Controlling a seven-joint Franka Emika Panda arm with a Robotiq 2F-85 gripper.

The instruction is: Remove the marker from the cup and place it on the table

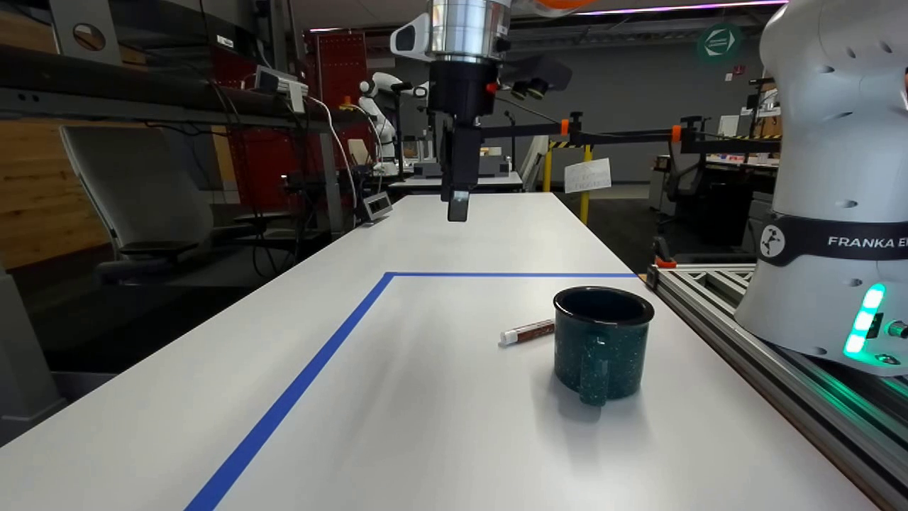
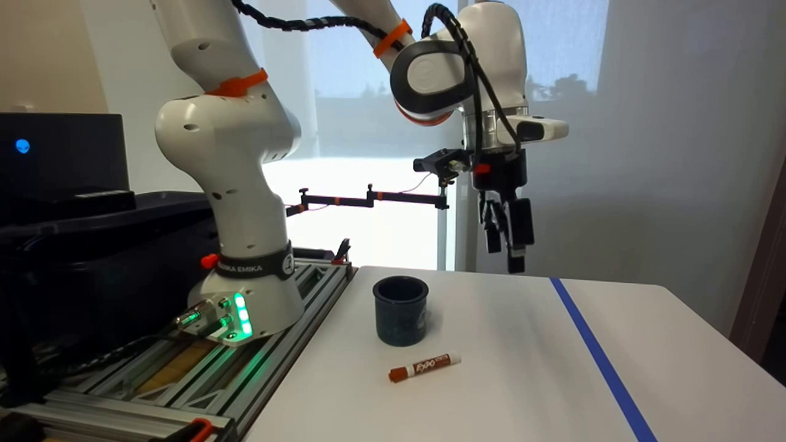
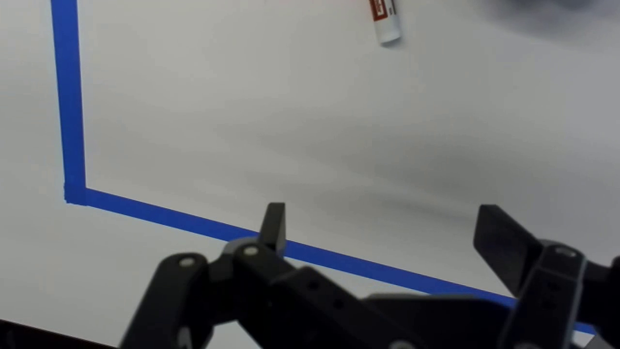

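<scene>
The marker [image 1: 528, 332], brown-red with a white end, lies flat on the white table [image 1: 440, 426], beside the cup and outside it. It lies whole in an exterior view [image 2: 425, 367]. In the wrist view only its white end [image 3: 386, 24] and a bit of the brown-red part show at the top edge. The dark green cup [image 1: 603, 355] stands upright and also shows in an exterior view [image 2: 401, 316]. I see nothing sticking out of it. My gripper [image 3: 381, 208] is open and empty, fingers wide apart. It hangs above the table, away from the marker and cup, in both exterior views [image 1: 459, 206] [image 2: 505, 255].
Blue tape [image 1: 305, 390] marks a line with a corner [image 3: 75, 194] on the table. The robot base [image 2: 252, 307] stands on a metal rail frame [image 1: 766, 376] along the table edge, close to the cup. A small grey device [image 1: 377, 206] sits at the far table edge.
</scene>
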